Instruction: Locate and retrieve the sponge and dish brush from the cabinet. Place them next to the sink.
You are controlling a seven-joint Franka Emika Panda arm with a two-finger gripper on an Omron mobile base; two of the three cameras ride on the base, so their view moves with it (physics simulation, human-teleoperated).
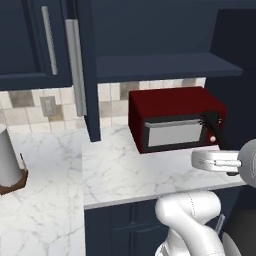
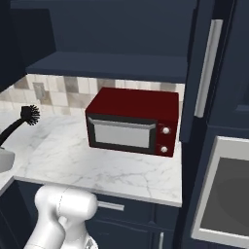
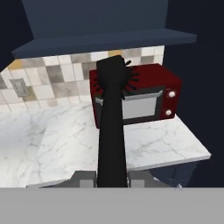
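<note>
Hand view frames were dominated by the dish brush [image 3: 112, 127], whose thin dark handle was seen rising straight ahead from between the fingers of the gripper [image 3: 112, 179], the jaws being drawn in tightly on the handle's lower end with no gap left on either side. The stubby bristled head was carried at the far end, well ahead of the fingertips, and was seen in line with the red microwave [image 3: 148, 94] standing beyond it on the white marble counter [image 3: 65, 144]. From the left base view the brush [image 1: 216, 127] was shown held clear above the counter [image 1: 125, 170], touching nothing but the gripper [image 1: 227, 157]; in the right base view its head [image 2: 30, 115] was seen up in open air. The brush was judged to be light and stiff, its handle rigid and probably smooth, so that twisting in the grip was thought more likely than any bending or breakage. A hold nearer the middle of the handle would have been judged steadier, since the head's weight sat far from the jaws. Above and ahead of the gripper, the navy cabinet [image 1: 150, 30] stood open.
</note>
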